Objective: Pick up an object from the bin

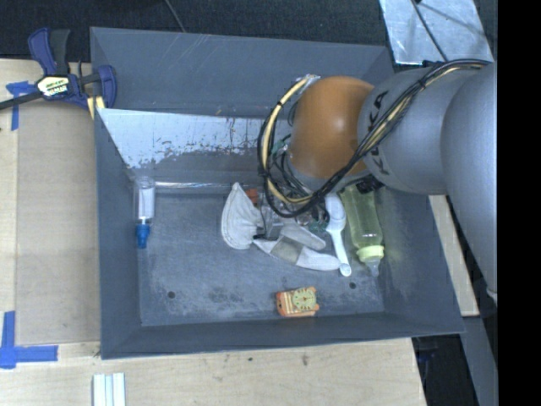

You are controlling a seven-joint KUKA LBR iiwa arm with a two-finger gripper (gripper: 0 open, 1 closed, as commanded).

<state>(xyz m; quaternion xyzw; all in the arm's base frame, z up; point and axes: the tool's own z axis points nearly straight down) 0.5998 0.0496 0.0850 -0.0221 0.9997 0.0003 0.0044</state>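
We see the grey bin (118,252) w/ the arm (439,117) coming in from the right, an orange cover (330,129) and cables on its wrist. Its jaws are down mid-bin, just beside a crumpled white cloth (237,218), at a small heap of grey and white scraps (304,250). A white spoon-like piece (340,239) and a yellow-green bottle (365,222) lie to the right. A clear tube w/ blue cap (144,214) lies well apart at left, and a small orange toy (297,302) is near the view's lower wall.

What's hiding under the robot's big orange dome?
A white crumpled cloth, a grey flat piece and a white spoon poke out. Whatever lies straight beneath the orange dome is covered.
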